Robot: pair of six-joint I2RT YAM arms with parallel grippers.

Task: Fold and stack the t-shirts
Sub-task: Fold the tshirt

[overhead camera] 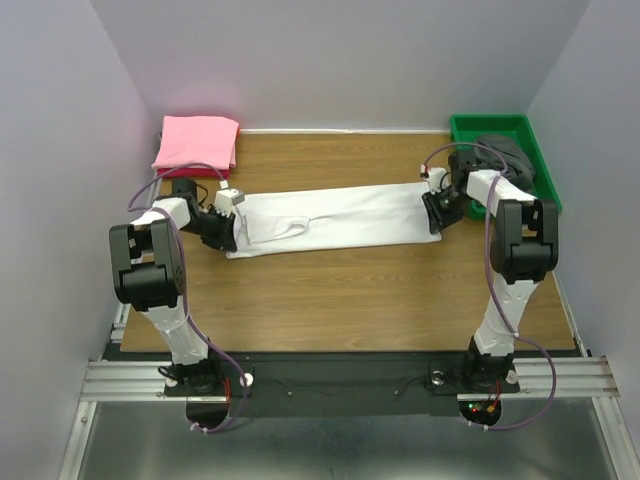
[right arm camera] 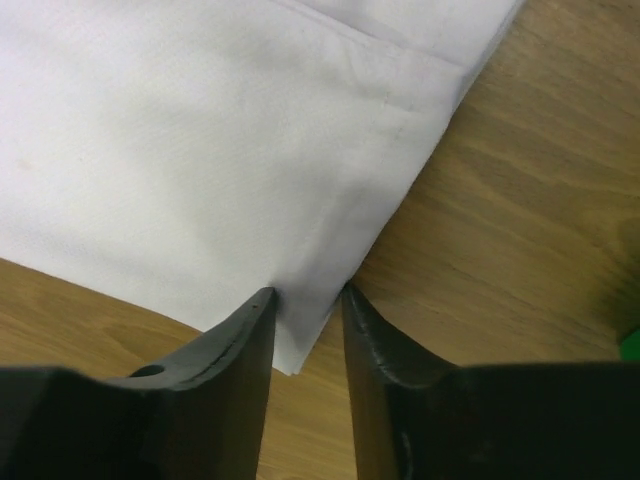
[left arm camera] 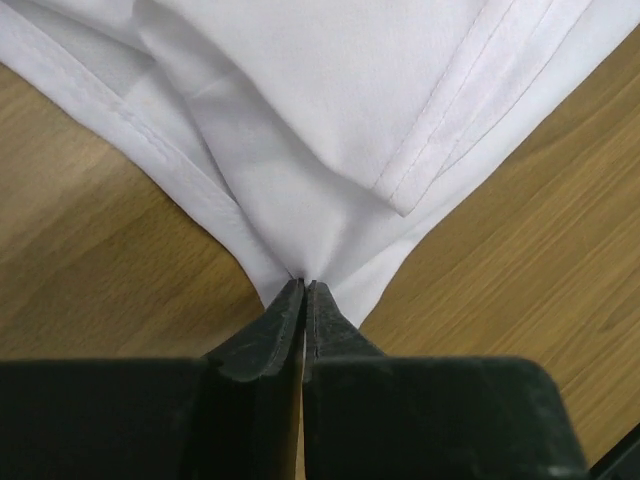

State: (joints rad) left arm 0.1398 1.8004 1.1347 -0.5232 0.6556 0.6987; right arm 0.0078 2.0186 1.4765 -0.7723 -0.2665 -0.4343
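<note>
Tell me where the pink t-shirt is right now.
In the top view, the pink t-shirt lies folded at the far left corner of the table, just beyond the left end of the spread white t-shirt.

The tabletop (overhead camera: 350, 290) is of brown wood, and its fine grain runs from left to right. In the far right corner stands a green plastic tray (overhead camera: 490, 119), rectangular, with a raised rim. Pale grey-violet walls (overhead camera: 350, 60) close the tabletop on the left side, the far side and the right side. Along the near edge lies a black plate (overhead camera: 340, 375), and silver metal rails (overhead camera: 125, 378) stick out at both its ends. Below them is a sheet of dull grey metal (overhead camera: 340, 445).
</note>
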